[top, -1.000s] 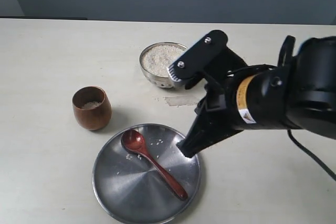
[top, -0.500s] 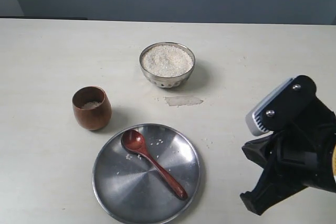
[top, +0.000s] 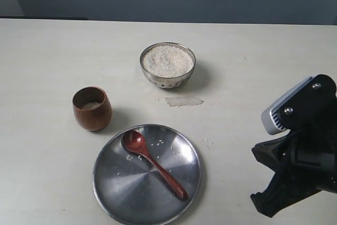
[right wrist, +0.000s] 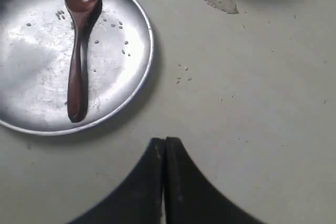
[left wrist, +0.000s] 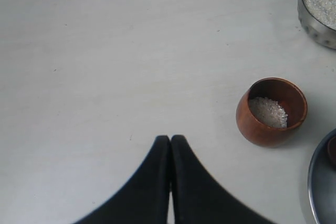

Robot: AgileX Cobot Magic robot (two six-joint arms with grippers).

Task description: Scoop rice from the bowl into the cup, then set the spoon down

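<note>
The left jaws are pressed together with nothing between them, over the bare worktop (left wrist: 105,51) and near the cup (left wrist: 257,124), which stands upright with a little rice (left wrist: 268,112) at its bottom. The right jaws are also pressed together and hold nothing, over the worktop just beside the steel plate (right wrist: 31,87), where the spoon (right wrist: 77,77) lies flat among a few loose grains. The bowl (top: 167,81), filled with rice, stands apart from both the cup and the plate.

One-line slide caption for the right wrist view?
Shut right hand over the table, spoon lying on the steel plate amid loose rice grains.
</note>
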